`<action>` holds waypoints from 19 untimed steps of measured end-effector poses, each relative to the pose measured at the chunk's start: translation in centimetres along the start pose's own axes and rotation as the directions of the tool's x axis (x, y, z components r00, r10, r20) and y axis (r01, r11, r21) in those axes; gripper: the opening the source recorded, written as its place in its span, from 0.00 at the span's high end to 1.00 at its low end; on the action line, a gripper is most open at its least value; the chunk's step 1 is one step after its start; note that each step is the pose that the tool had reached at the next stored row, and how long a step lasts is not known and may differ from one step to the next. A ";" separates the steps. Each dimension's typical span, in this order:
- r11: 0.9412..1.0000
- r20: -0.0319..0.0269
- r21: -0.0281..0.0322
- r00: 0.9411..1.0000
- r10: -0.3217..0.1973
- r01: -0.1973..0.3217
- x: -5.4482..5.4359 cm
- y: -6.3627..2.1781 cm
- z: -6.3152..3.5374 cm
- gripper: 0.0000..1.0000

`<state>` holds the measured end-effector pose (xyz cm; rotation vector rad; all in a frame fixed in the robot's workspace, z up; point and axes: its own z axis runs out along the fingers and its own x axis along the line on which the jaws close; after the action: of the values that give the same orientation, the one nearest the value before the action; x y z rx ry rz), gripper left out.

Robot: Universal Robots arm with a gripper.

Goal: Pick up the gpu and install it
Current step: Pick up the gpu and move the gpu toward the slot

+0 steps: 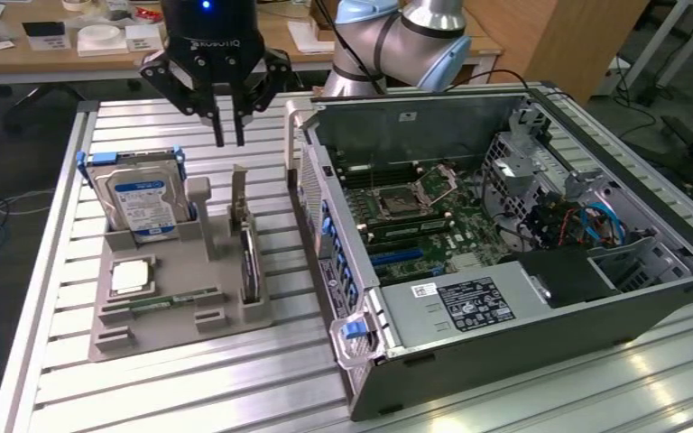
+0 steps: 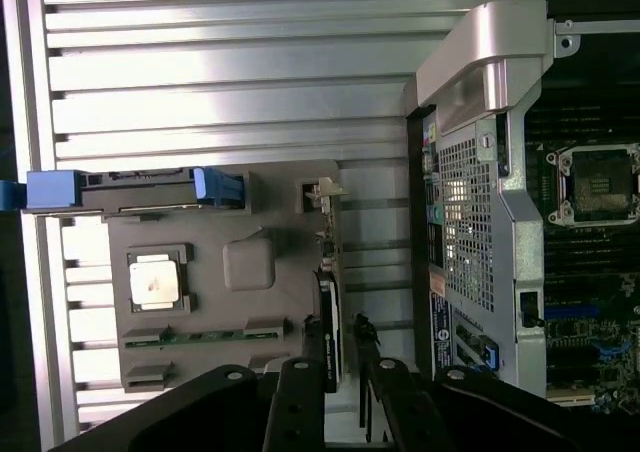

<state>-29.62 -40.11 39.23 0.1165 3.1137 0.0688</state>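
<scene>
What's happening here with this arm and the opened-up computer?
A robot arm is set to move a gpu into the open computer case. Right now its gripper hangs above the gpu with the jaws slightly apart, holding nothing. The gpu stands on edge in a gray holder beside the case, near a hard drive. It is not yet picked up or installed.

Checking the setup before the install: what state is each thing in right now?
claw: slightly open, empty, above the tray
gpu: standing on edge in its tray slot
hard drive: upright in the tray
memory stick: standing on edge in the tray
computer case: side open, motherboard exposed
</scene>
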 end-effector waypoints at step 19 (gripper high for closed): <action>1.000 -0.005 0.001 1.000 -0.019 0.019 0.0 -0.15 0.74 0.29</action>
<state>-29.60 -40.23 38.48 0.0869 3.1189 0.0669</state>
